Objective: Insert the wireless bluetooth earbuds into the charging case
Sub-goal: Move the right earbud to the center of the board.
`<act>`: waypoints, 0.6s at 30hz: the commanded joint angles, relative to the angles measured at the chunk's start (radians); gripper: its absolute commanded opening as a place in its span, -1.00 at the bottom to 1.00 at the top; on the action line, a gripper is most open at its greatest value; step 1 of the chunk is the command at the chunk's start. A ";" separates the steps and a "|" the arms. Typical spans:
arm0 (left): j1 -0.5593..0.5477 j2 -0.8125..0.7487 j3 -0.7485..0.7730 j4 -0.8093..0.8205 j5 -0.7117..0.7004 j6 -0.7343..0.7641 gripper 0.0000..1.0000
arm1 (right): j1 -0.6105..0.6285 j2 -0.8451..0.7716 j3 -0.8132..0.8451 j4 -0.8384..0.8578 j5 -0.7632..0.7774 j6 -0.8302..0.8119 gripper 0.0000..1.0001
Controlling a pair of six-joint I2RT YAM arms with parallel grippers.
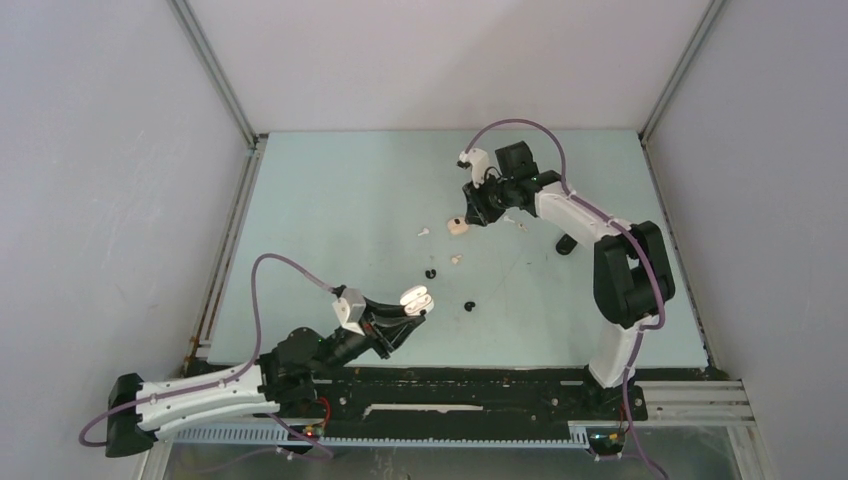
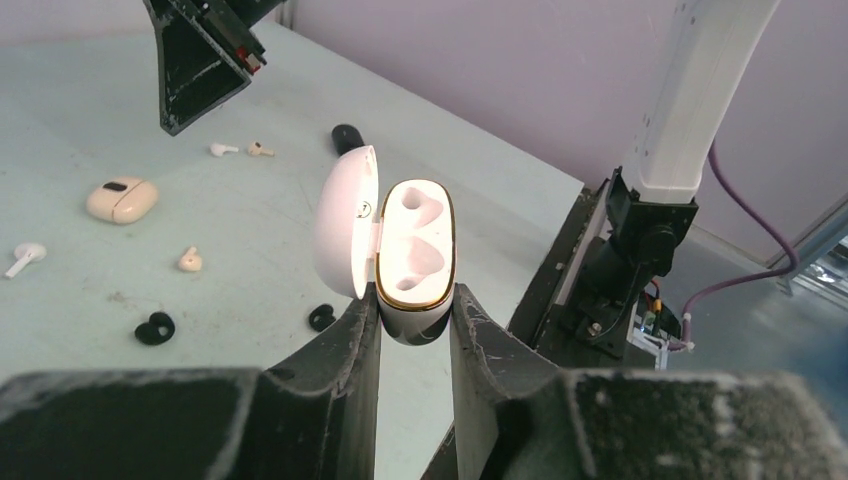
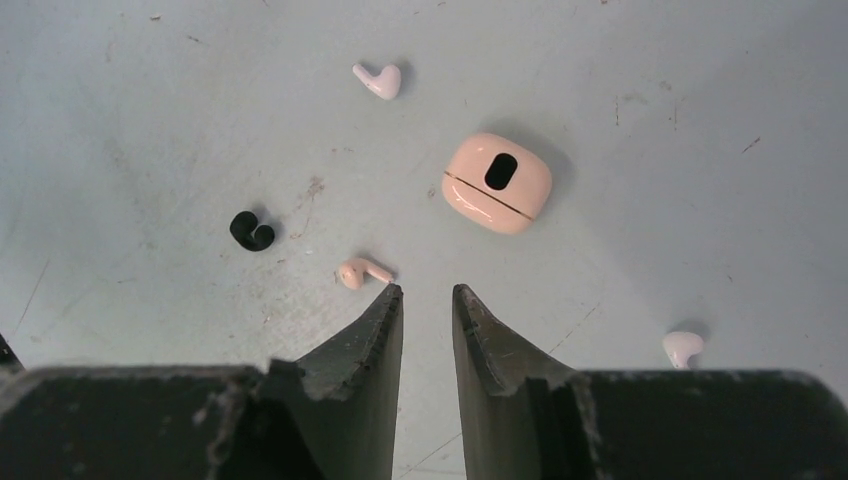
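**Left fingers (image 2: 345, 370) pinch charging case (image 2: 415, 245), right fingers (image 3: 375, 340) empty**

Charging case: centre of left wrist view, lid open, both wells empty. Right fingers slightly apart, nothing between; beige earbud (image 3: 360, 271) just upper left of their tips. Looks like the pick step. Next: shift onto earbud, close gently.

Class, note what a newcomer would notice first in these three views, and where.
The white charging case, lid open and both wells empty, stands clamped in the left pincer above the table. Below the open right pincer lie a closed beige case and scattered loose earbuds.
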State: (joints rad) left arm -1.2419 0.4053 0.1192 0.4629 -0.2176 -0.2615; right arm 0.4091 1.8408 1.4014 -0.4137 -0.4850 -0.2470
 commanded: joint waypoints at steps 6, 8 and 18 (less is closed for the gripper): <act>-0.007 -0.044 0.040 -0.168 -0.056 -0.032 -1.00 | 0.034 0.107 0.129 -0.032 -0.040 -0.008 -0.39; -0.007 -0.035 0.046 -0.171 -0.052 -0.034 -1.00 | 0.058 0.152 0.173 -0.057 -0.034 -0.028 -0.37; -0.007 0.011 0.048 -0.153 -0.024 -0.045 -1.00 | -0.059 0.223 0.277 -0.132 0.158 0.020 -0.25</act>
State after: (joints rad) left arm -1.2438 0.4015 0.1200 0.2794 -0.2504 -0.2893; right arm 0.4301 2.0842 1.6337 -0.5140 -0.4522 -0.2325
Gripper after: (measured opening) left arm 0.288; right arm 0.343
